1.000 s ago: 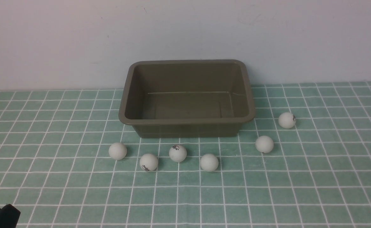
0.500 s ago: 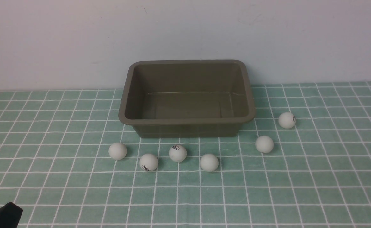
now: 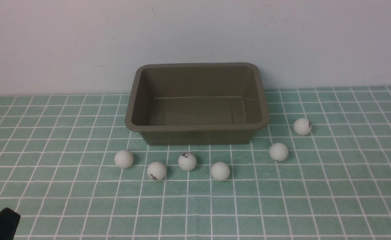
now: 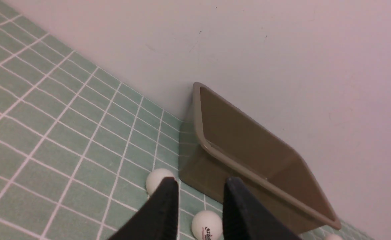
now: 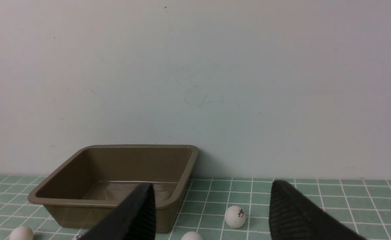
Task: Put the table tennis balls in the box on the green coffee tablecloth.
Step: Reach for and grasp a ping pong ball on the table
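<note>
The left gripper [image 4: 202, 181] is waiting well in front of the box [image 3: 197, 127], its fingers a little apart and holding nothing. The right gripper [image 5: 212, 185] is gaping wide, holding nothing too. Six table tennis balls [image 3: 187, 161] are lying on the green coffee tablecloth [image 3: 65, 186], just in front and to the right of the box.

1. 6 table tennis balls [image 3: 220, 171], all white.
2. Of those 6, the front view shows 3 with a black printed logo and 3 that look plain.
3. 1 box [image 3: 197, 127], olive-brown.
4. 1 green coffee tablecloth [image 3: 315, 200], checked with thin white lines.
5. 2 grippers, the left gripper [image 4: 200, 183] and the right gripper [image 5: 212, 190], each with 2 black jaws.
6. 1 pale wall [image 3: 195, 33].
</note>
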